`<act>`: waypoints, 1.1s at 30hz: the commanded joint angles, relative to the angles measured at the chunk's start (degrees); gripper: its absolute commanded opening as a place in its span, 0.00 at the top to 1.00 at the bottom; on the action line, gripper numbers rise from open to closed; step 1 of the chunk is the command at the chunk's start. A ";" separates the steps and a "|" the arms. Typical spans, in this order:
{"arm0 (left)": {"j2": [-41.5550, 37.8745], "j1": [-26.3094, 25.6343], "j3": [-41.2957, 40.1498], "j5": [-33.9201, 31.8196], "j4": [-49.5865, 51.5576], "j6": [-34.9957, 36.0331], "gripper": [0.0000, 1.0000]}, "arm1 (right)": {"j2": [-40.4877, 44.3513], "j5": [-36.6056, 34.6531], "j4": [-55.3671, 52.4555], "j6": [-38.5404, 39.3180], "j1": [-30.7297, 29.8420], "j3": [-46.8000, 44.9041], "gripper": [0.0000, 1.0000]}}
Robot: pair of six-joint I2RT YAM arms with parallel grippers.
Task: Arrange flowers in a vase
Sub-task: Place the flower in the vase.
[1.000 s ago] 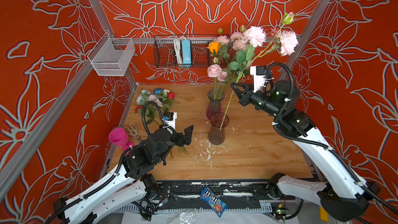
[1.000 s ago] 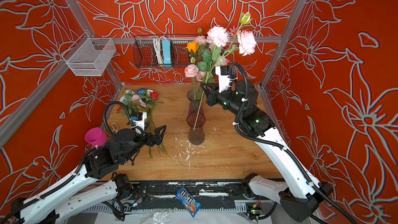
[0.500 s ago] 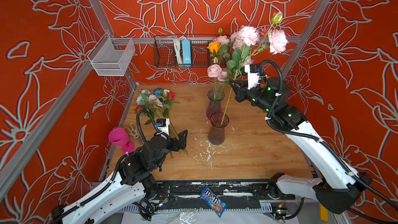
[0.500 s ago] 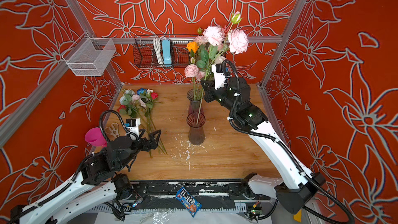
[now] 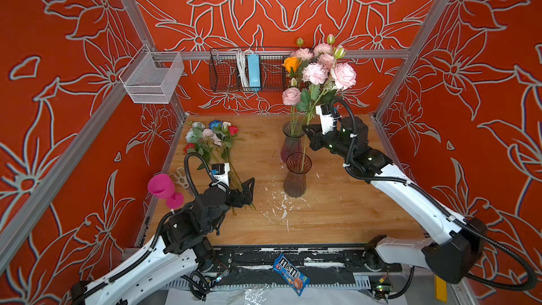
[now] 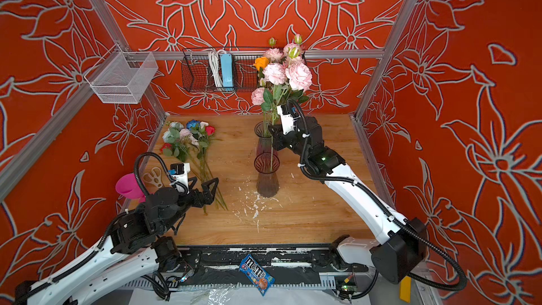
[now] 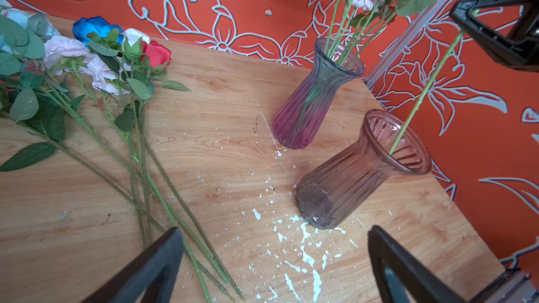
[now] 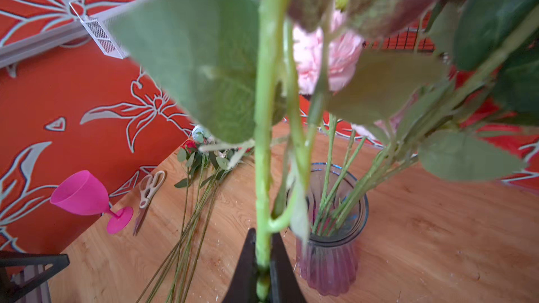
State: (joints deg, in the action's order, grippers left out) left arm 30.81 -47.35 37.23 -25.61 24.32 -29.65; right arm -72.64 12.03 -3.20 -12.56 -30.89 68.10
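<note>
Pink flowers (image 5: 343, 75), ribbed mauve vase (image 5: 294, 183), magenta goblet (image 5: 160, 186).

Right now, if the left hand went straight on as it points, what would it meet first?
Probably the nearer vase, low on its body; the open left hand aims at it across flecked table. Depth is unclear.

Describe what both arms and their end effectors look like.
The left arm and right arm have white shells with black joints. Black corrugated cable hoses loop over each wrist, beside a white camera block. The left end effector and right end effector are black, with triangular open-frame fingers. Small green lights glow on the right arm's joints.
</note>
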 commanded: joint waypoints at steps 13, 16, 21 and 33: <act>7.83 -0.20 0.65 1.08 -5.80 -0.83 0.02 | 5.30 0.20 -4.08 -4.61 -2.00 -10.50 0.58; 8.80 -0.20 0.47 1.04 -6.37 -1.22 0.02 | 8.40 0.16 -6.12 -4.97 -2.06 -12.26 0.53; 11.42 0.17 1.72 -0.26 -5.82 -2.33 0.02 | 15.13 0.61 -7.90 -6.34 -2.05 -15.40 0.48; 34.03 24.85 13.30 13.21 5.05 -11.39 0.14 | 31.77 -8.49 -12.37 -9.81 -2.06 -26.14 0.48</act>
State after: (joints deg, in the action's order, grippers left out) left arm 59.02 -27.18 47.75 -16.75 23.83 -37.32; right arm -43.18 7.92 -14.52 -20.01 -32.58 44.05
